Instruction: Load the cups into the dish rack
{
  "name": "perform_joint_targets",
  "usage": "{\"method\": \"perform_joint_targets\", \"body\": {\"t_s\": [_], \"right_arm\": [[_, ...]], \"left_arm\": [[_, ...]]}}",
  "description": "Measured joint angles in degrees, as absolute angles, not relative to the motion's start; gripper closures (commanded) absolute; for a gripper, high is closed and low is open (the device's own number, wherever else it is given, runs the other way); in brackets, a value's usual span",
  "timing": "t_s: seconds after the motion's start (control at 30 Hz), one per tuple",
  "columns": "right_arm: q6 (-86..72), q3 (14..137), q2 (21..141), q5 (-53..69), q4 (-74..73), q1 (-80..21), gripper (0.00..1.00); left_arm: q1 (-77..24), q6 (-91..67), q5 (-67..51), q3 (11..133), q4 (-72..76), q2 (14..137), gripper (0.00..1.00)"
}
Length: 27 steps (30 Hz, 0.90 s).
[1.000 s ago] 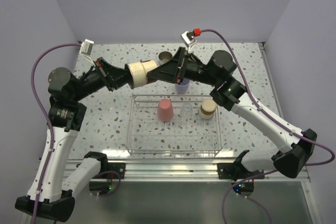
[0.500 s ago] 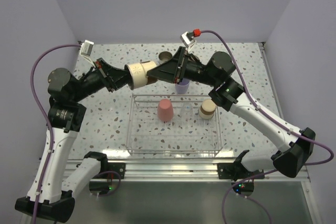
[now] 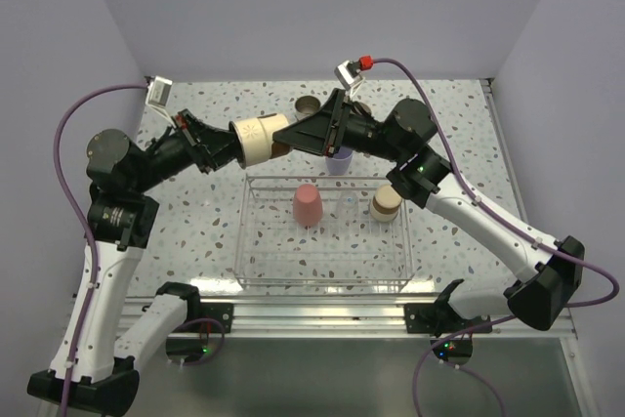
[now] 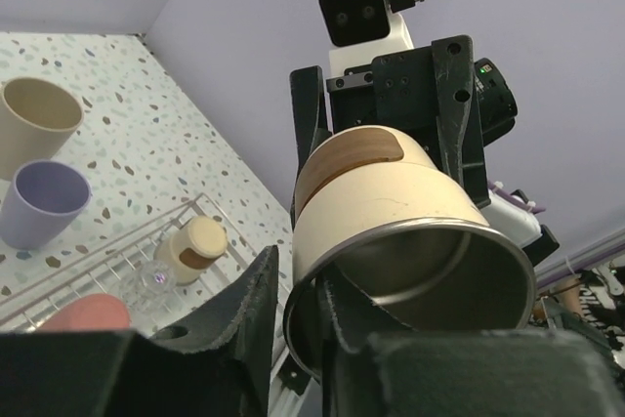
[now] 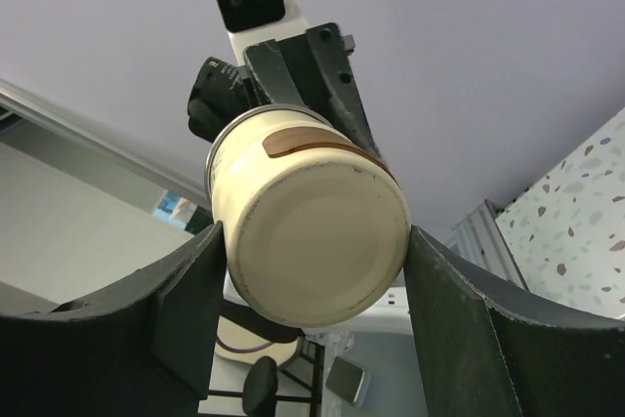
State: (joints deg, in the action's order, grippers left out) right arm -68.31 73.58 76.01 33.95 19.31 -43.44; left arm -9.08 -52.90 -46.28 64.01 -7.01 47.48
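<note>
A cream steel cup (image 3: 259,136) with a tan patch hangs on its side in mid-air behind the dish rack (image 3: 327,280). My left gripper (image 3: 237,144) pinches its rim, one finger inside and one outside, as the left wrist view shows around the cup (image 4: 376,202). My right gripper (image 3: 283,139) has closed on the cup's base (image 5: 312,236), a finger touching each side. In the rack stand a pink cup (image 3: 307,204), a clear cup (image 3: 349,204) and another cream cup (image 3: 385,204). On the table behind it are a lavender cup (image 3: 338,160) and a beige cup (image 3: 308,105).
Both arms meet high over the table's back half, their forearms reaching above the rack's far edge. Purple cables loop from each wrist. A metal rail (image 3: 312,314) runs along the near edge between the arm bases.
My right gripper's fingers have closed in from wide open onto the cup's base. The left gripper and the cup have drifted slightly left.
</note>
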Motion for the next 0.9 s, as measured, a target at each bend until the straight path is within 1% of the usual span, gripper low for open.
{"method": "perform_joint_targets", "body": {"t_s": [0.07,0.1,0.17,0.2,0.37,0.5,0.9], "right_arm": [[-68.7,73.6,76.0,34.0,19.6,-43.4,0.96],[-68.7,73.6,76.0,34.0,19.9,-43.4,0.98],[-68.9,73.6,76.0,34.0,20.6,-43.4,1.0],[-69.0,73.6,76.0,34.0,20.7,-43.4,1.0],[-68.5,73.6,76.0,33.8,20.4,-43.4,1.0],[-66.9,73.6,75.7,33.5,18.6,-43.4,1.0],[-55.7,73.6,71.3,28.2,5.6,-43.0,1.0]], "left_arm": [[-9.1,-52.4,-46.2,64.0,-7.5,47.4,0.61],[-9.1,-52.2,-46.2,64.0,-8.0,47.4,0.46],[-9.1,-51.4,-45.8,63.9,-9.2,47.5,0.35],[-9.1,-51.1,-45.5,63.9,-10.0,47.5,0.26],[-9.1,-49.3,-43.7,63.9,-14.3,47.4,0.11],[-9.1,-47.8,-41.8,63.9,-17.6,47.0,0.09],[-9.1,-43.7,-35.3,65.1,-25.4,45.9,0.08]]}}
